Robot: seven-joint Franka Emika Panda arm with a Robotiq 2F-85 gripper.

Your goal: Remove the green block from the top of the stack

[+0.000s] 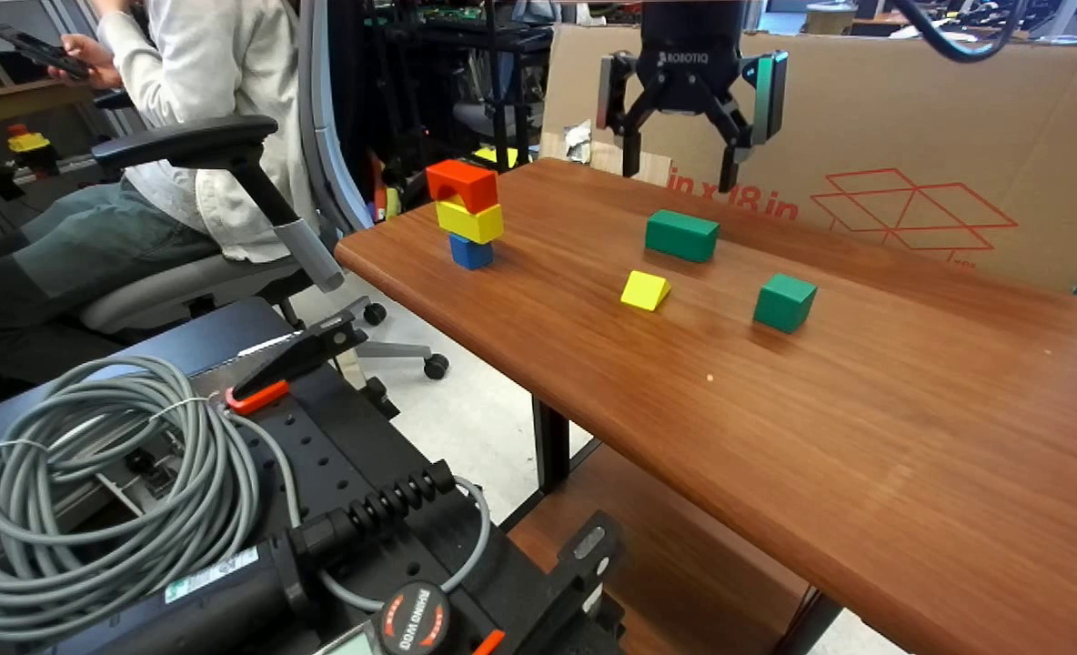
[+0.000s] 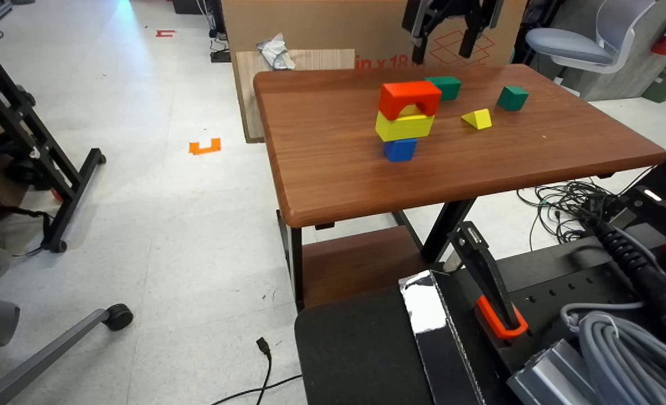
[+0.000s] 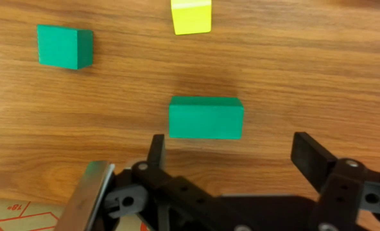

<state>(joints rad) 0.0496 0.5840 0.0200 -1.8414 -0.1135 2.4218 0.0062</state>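
"Can you read anything there?"

"ROBOTIQ, on the black housing [image 1: 691,71] above the fingers [image 1: 631,155]. On the cardboard [image 1: 939,100] behind the counter [image 1: 911,437], red print [image 1: 746,200] says 'in x 18 in', beside a box outline [image 1: 913,189], and a round black cap [image 1: 416,619] in the foreground reads RHINOWOO"

"How do the fingers stand?"

"Spread wide, up in the air, well apart from every block. In the wrist view the counter shows through the gap between them"

"And the green block [image 1: 681,236]?"

"Lying on the counter, lower than the fingers and well apart from the stack [image 1: 470,221]"

"So what tops the stack?"

"A red arch [image 2: 409,94], on a yellow block [image 2: 403,129], on a blue block [image 2: 400,150]. A yellow wedge [image 1: 645,291] and a smaller green cube [image 1: 785,303] lie on the counter too, near the green block"
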